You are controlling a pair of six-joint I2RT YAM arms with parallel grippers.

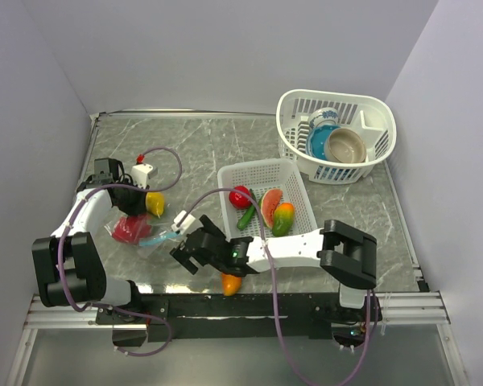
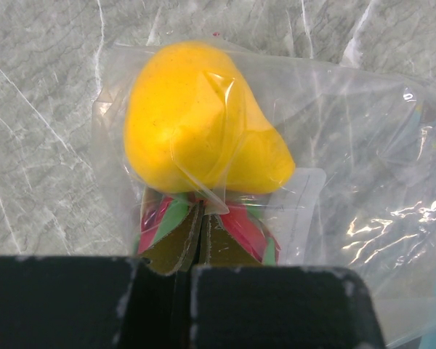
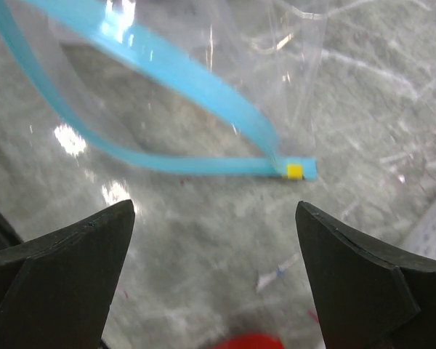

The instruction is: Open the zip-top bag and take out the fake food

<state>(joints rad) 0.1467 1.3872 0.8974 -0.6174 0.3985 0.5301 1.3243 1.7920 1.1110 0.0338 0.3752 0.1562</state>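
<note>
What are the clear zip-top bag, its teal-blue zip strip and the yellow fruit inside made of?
Clear zip-top bag: thin glossy plastic film; creases, glare.
Teal-blue zip strip: thicker opaque plastic, apparently; holds ribbon shape.
Yellow fruit: likely moulded plastic; smooth, faintly speckled.

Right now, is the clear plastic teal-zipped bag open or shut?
Open: on the clear plastic bag, two teal zip tracks spread apart, joining only at the yellow-marked end.

zip-top bag: I find it left of the near basket.
bowls: in the far basket, behind and right.
</note>
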